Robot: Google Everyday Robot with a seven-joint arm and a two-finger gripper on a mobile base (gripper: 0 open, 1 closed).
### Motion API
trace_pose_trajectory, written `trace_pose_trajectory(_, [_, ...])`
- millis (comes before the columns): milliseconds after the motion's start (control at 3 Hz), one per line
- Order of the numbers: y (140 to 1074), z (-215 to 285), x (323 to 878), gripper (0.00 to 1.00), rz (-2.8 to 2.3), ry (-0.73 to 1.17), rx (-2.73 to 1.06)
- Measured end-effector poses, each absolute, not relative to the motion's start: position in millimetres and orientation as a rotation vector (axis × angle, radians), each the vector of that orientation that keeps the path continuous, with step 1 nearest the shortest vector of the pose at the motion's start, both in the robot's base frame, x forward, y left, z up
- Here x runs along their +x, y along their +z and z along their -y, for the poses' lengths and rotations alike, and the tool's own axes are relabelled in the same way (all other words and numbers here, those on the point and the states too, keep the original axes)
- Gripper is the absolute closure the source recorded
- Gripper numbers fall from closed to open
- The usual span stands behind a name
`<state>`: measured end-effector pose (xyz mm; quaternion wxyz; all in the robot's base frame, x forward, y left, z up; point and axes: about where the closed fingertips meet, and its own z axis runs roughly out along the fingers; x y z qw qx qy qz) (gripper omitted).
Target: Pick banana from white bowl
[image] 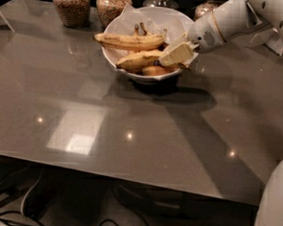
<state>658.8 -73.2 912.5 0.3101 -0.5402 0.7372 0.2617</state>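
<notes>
The white bowl (119, 25) with paper lining stands at the back middle of the grey table. The plump curved yellow banana (137, 60) lies across its front, its right end raised toward my gripper. A longer, straighter brown-streaked banana (129, 40) lies above it, and a small orange-tinted banana (155, 70) lies below. My gripper (176, 53) reaches in from the right over the bowl's right rim and sits at the right end of the plump banana, touching or nearly touching it. That end of the banana is hidden behind the gripper.
Several grain jars stand behind the bowl along the table's back edge, two at the left (71, 5) (113, 5) and two more behind the bowl and arm. My white arm (233, 22) crosses the back right. The robot's body (272, 209) shows at the bottom right. Cables lie on the floor.
</notes>
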Motion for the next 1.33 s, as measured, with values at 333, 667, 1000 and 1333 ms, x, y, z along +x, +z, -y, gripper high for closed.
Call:
trace_pose_trajectory(333, [922,71,659,1.00,-1.881,0.656,-1.427])
trace_pose_trajectory(667, [943,72,660,1.00,-1.759,0.589,-1.418])
trace_pose_trajectory(1000, [964,76,656,1.00,-1.671,0.536,-1.409])
trace_pose_trajectory(1333, [988,83,641,1.00,-1.614,0.505,-1.408])
